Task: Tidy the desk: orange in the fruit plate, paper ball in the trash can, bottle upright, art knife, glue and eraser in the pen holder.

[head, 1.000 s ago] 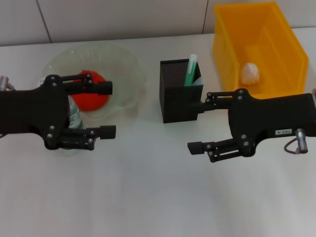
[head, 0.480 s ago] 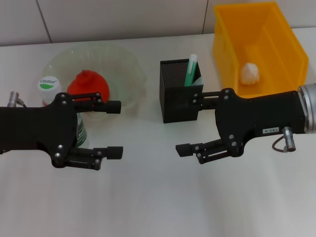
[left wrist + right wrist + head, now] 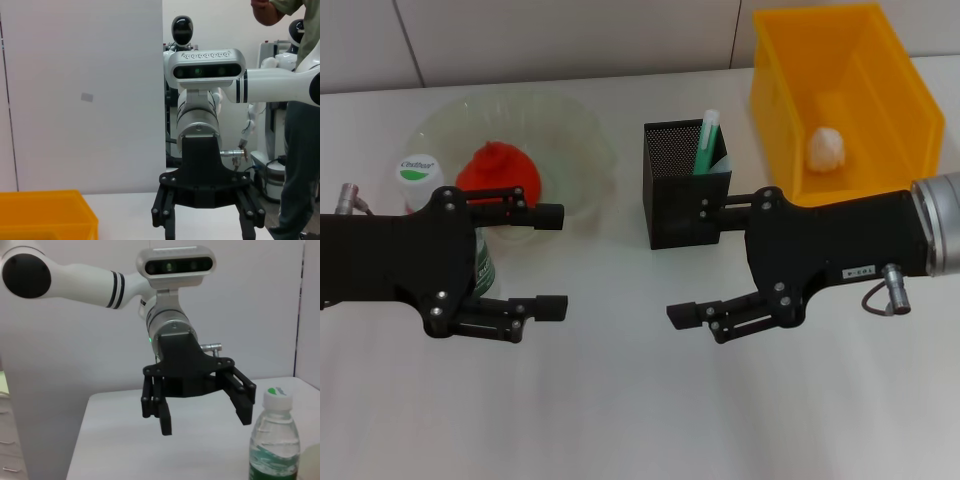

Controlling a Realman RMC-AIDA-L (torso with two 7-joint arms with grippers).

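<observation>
With both pincers hanging wide and empty, left gripper (image 3: 552,258) and right gripper (image 3: 705,258) near: standing upright at left, bottle (image 3: 420,180); sitting in fruit plate (image 3: 575,135), orange (image 3: 498,172); lying in trash can (image 3: 880,80), paper ball (image 3: 826,147); seemingly nearing completion.

Left gripper (image 3: 550,258) and right gripper (image 3: 705,258) face inward (jaws spread).

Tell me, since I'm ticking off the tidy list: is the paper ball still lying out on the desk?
No: the paper ball lies inside the trash can, not on the desk.
</observation>
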